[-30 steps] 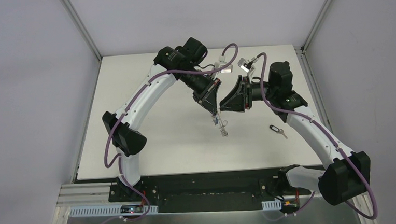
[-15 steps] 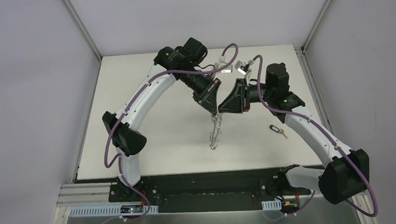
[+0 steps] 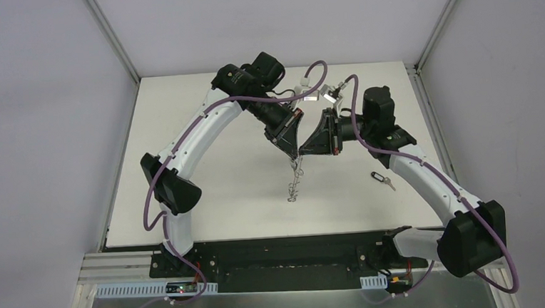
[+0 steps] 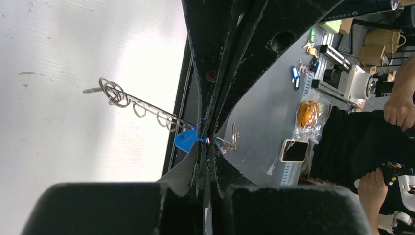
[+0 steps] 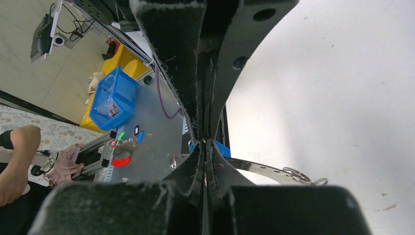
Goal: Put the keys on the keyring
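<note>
Both grippers meet tip to tip above the middle of the table. My left gripper (image 3: 297, 152) (image 4: 205, 142) is shut, and the grey keyring (image 3: 294, 185) (image 4: 147, 110) hangs from its tips down toward the table. My right gripper (image 3: 303, 153) (image 5: 205, 144) is shut against the same spot, at the blue key (image 4: 185, 140) (image 5: 224, 148), whose head shows on both sides of the tips. The keyring's band (image 5: 264, 169) crosses behind the right fingers. What exactly each pair of pads pinches is hidden. The black key (image 3: 380, 179) lies on the table, to the right.
The white table (image 3: 206, 172) is bounded by metal frame posts (image 3: 112, 39) at the back corners. Purple cables (image 3: 315, 76) loop over both wrists. Beyond the near edge is a bench with a blue bin (image 5: 112, 100), a phone (image 4: 293, 150) and people's hands.
My right gripper barely moved at the left gripper's tips and shut there. The keyring swung down and now hangs longer below the tips. The left arm and black key stayed put.
</note>
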Robot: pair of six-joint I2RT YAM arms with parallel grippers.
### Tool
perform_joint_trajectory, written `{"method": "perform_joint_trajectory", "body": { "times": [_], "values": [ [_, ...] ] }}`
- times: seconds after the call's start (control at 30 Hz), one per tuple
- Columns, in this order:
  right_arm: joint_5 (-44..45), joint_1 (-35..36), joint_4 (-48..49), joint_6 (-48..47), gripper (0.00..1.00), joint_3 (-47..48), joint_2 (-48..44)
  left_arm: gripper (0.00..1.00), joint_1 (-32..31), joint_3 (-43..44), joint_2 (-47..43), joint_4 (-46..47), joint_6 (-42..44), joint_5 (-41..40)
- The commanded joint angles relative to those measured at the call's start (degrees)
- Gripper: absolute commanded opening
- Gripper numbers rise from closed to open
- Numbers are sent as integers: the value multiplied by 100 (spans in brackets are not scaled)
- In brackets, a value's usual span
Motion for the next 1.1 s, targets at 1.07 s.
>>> {"method": "perform_joint_trajectory", "body": {
  "times": [1.07],
  "values": [
    [174,-334,1258,1065,0,-67,-162,18,555,-2095,-1125,2840,-796,1435]
  ]
}}
